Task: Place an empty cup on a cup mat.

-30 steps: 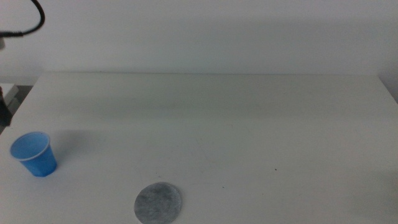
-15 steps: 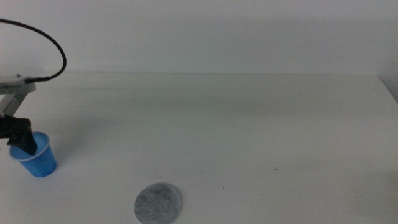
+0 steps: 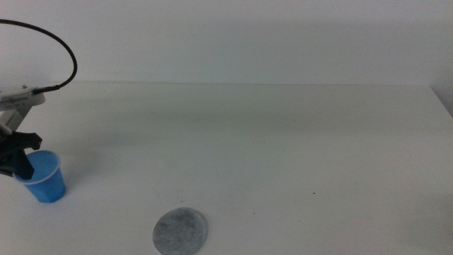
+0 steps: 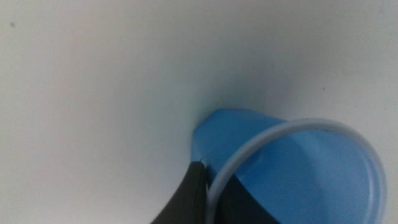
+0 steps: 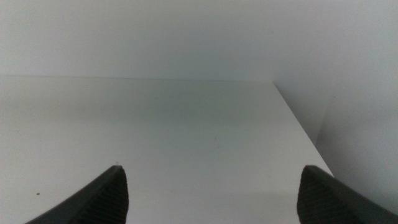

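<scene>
The blue cup (image 3: 45, 180) stands upright and empty on the white table near its left edge. My left gripper (image 3: 23, 164) reaches in from the left and sits at the cup's left rim. In the left wrist view the cup (image 4: 298, 168) fills the lower right of the frame, and my left gripper (image 4: 213, 194) has one dark jaw outside the pale rim and one inside, pinched on the cup wall. The grey round cup mat (image 3: 181, 230) lies flat near the table's front edge, to the right of the cup. My right gripper (image 5: 211, 193) is open and empty, out of the middle view.
The white table (image 3: 269, 142) carries nothing else. Its right edge shows in the right wrist view (image 5: 298, 124). A black cable (image 3: 64, 49) loops above the left arm.
My left arm came in from the left and lowered its jaws onto the cup's left rim. The cup shifted very slightly to the right. The mat has not moved.
</scene>
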Available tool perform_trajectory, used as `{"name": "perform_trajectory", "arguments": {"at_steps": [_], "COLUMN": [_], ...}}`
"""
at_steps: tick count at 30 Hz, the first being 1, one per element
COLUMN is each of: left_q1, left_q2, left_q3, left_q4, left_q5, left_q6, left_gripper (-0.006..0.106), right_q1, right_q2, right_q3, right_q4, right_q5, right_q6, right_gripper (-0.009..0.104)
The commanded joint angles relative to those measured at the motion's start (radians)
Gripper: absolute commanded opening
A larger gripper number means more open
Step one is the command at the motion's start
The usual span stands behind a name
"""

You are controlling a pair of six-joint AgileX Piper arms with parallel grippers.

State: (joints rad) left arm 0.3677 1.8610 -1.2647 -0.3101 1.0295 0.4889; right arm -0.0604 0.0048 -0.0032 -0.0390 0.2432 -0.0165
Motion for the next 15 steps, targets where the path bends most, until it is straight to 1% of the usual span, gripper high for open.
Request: {"name": "perform_trajectory", "arguments": {"at_steps": [1, 5, 7, 8, 10, 11, 15], "left_q1": [-0.003, -0.074, -0.139, -0.173, -0.242, -0.332, -0.535], "left_q2": [-0.029, -0.100, -0.149, -0.172, -0.205, -0.222, -0.222], "left_q3": [-0.007, -0.007, -0.007, -0.007, -0.007, -0.003, -0.001], "left_q4": [-0.013, -0.008, -0.040, -0.069, -0.096, -0.087, -0.029], "left_q5": [0.030, 0.066, 0.066, 0.076, 0.120, 0.167, 0.181], "left_q6": [-0.024, -0.081, -0.087, -0.102, -0.157, -0.230, -0.304], "left_gripper": [-0.002, -0.002, -0.002, -0.002, -0.002, -0.002, -0.002], "right_q1": [0.000, 0.000, 0.000, 0.000, 0.000, 0.000, 0.000], "right_q2": [-0.005, -0.005, -0.005, -0.005, -0.005, -0.005, -0.005], "right_q3": [0.003, 0.003, 0.003, 0.003, 0.003, 0.003, 0.003], "right_q4": [-0.008, -0.008, -0.008, -0.008, -0.008, -0.008, -0.008], "right_q5": [-0.004, -0.004, -0.004, -0.004, -0.004, -0.004, -0.004], "right_q6": [-0.006, -0.006, -0.006, -0.006, -0.006, -0.006, -0.006], "right_gripper": [0.093, 0.093, 0.093, 0.093, 0.093, 0.093, 0.093]}}
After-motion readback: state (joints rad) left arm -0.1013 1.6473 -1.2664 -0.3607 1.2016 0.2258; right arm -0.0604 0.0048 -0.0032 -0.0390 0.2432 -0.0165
